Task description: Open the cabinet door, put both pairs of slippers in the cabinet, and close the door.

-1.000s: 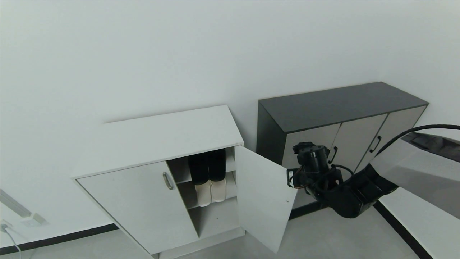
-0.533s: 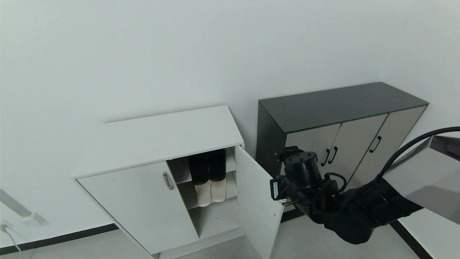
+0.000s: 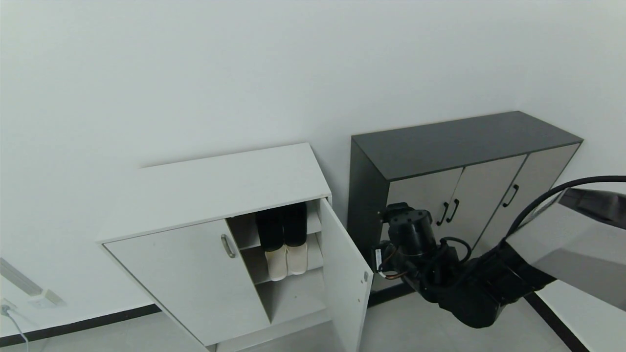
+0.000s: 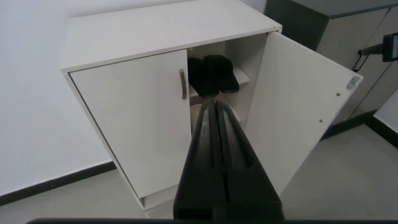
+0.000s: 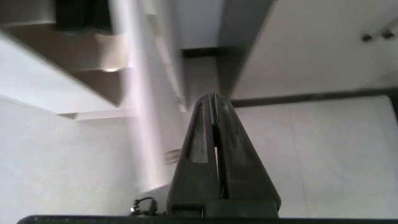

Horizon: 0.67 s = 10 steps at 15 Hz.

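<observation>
The white cabinet (image 3: 220, 186) has its left door (image 3: 195, 278) shut, with a small grey handle (image 3: 228, 245); inside, the black slippers (image 3: 282, 226) sit on the top shelf and the pale slippers (image 3: 287, 260) on the shelf just under them; the right door (image 3: 342, 274) stands partly open; bare floor (image 3: 415, 327) lies in front, and a dark cabinet (image 3: 464, 146) stands near on the right; the left pincer (image 4: 215, 102) is closed tight with nothing in it, out in front of the cabinet, well apart from the slippers; the right pincer (image 5: 215, 99) is closed tight and empty too, near the open door's outer side; I cannot tell if it touches.
</observation>
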Tool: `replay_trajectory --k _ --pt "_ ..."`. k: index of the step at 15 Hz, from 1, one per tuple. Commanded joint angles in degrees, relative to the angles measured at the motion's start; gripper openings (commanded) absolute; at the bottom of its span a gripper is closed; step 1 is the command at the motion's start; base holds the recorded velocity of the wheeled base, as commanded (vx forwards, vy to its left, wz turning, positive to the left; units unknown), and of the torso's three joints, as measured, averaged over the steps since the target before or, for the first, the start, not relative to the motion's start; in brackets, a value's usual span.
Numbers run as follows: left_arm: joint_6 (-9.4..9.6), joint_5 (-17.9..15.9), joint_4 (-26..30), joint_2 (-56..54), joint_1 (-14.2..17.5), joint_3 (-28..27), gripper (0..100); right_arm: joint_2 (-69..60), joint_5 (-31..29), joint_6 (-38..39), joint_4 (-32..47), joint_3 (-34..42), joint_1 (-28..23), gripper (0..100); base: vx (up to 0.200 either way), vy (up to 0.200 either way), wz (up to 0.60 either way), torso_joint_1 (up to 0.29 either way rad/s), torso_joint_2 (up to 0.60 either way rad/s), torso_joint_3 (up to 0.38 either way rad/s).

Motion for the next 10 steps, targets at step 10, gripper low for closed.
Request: replay_trajectory --k 10 --pt "-0.27 0.07 0.02 0.07 0.02 0.01 0 4.87 1.13 3.64 -7.87 0.22 7.74 0 0.000 0.000 0.00 0.000 0.00 0.000"
